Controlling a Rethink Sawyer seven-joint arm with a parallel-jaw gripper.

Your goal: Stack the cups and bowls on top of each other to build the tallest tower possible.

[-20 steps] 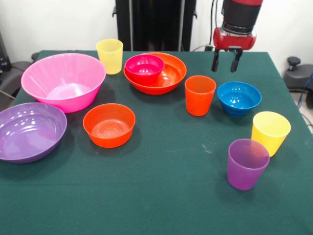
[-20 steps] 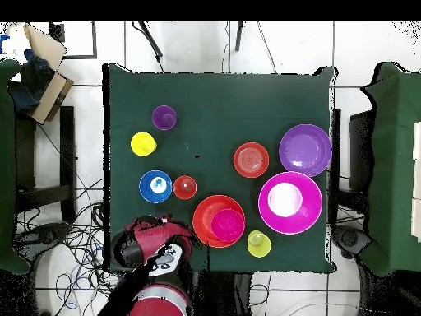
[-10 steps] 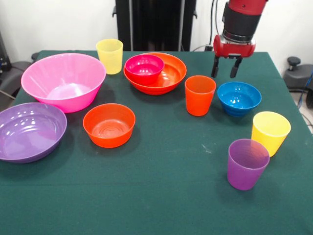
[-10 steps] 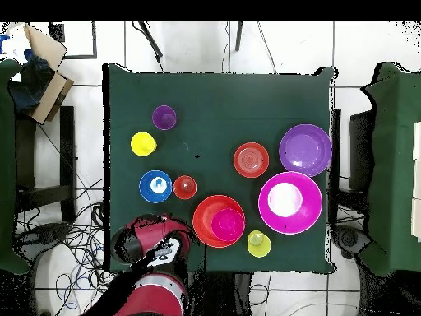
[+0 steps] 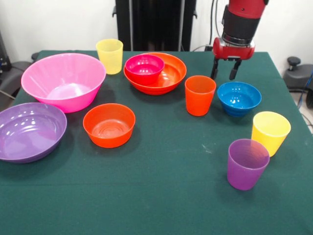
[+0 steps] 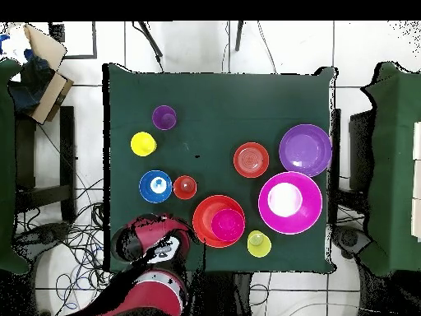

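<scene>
Front view alone shows the red-and-black gripper (image 5: 222,73), jaws apart and empty, upper right above the glossy blue plastic bowl (image 5: 239,97); overhead, the arm hides it. One stack, the small magenta bowl in the orange one at the back; the big pink bowl (image 5: 63,81) sits left.

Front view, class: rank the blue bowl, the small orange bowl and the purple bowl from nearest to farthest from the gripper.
From the gripper:
1. Blue bowl, just below it.
2. Small orange bowl, mid-table, left.
3. Purple bowl, at the left edge.
</scene>
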